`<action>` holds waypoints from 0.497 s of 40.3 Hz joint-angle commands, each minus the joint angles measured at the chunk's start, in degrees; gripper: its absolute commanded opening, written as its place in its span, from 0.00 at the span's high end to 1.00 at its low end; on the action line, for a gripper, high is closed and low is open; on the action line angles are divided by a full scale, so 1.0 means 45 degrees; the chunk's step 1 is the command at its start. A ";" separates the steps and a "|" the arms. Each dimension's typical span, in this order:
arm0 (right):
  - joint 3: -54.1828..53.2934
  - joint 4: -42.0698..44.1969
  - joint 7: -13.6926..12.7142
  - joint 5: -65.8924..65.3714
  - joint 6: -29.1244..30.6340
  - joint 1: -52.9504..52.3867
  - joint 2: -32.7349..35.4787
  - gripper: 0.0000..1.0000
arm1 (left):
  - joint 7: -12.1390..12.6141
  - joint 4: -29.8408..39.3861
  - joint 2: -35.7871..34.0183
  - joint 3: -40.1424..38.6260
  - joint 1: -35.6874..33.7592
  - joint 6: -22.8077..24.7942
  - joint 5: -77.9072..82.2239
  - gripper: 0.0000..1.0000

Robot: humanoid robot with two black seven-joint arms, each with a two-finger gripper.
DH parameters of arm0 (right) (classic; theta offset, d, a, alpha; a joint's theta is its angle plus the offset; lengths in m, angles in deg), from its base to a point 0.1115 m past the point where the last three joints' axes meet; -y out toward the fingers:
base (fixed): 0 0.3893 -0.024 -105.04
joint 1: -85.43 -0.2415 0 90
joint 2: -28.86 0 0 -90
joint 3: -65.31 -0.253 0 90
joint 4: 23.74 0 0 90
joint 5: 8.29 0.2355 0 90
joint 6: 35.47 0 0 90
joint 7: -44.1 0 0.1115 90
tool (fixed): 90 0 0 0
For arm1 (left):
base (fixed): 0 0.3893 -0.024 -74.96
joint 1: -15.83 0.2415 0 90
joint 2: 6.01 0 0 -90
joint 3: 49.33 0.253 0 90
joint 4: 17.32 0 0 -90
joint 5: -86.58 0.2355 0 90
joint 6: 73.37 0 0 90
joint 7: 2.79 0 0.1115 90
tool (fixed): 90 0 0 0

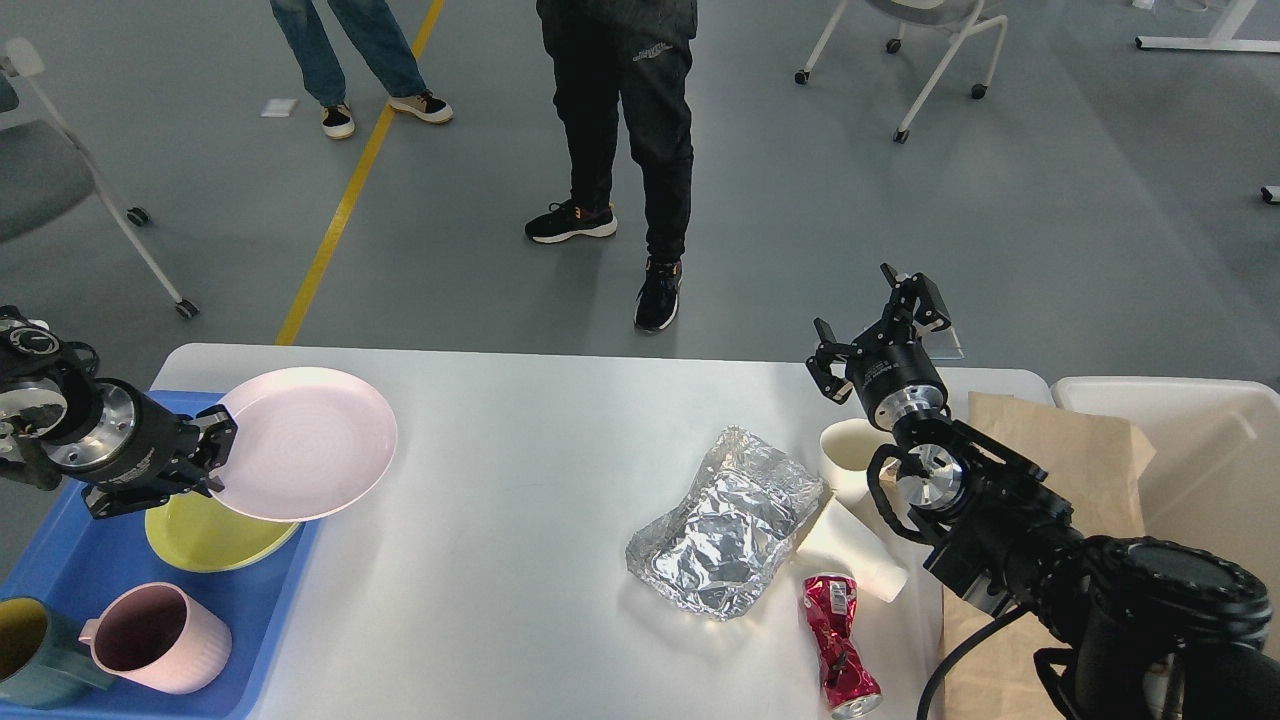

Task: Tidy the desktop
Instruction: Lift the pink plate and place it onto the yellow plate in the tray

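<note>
The white desktop [520, 620] fills the lower view. My left gripper [215, 455] is shut on the left rim of a pink plate [305, 443] and holds it in the air over the right edge of the blue tray [60, 570], partly above a yellow plate [205, 530]. My right gripper [875, 320] is open and empty, raised over the far right table edge. Below it lie a crumpled foil sheet [725, 520], two white paper cups [850, 500] and a crushed red can [838, 645].
The tray also holds a pink mug [160, 640] and a teal mug [30, 655]. A brown paper bag [1060, 450] and a cream bin [1200, 440] sit at the right. Two people stand beyond the table; wheeled chairs stand farther back.
</note>
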 commanded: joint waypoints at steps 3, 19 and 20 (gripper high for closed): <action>0.0000 -0.0003 0.0000 0.0000 0.0000 -0.0001 -0.0001 0.00 | -0.0024 -0.0832 -0.0699 -0.0193 0.0738 0.0093 -0.0002 1.00; 0.0000 -0.0003 0.0000 0.0000 0.0000 -0.0001 -0.0001 0.00 | 0.0347 -0.4561 0.0549 -0.3512 0.3433 0.1908 0.0037 1.00; 0.0019 -0.0003 0.0000 0.0000 0.0000 -0.0001 -0.0001 0.00 | 0.0367 -0.4661 0.0628 -0.3552 0.3492 0.1988 0.0037 1.00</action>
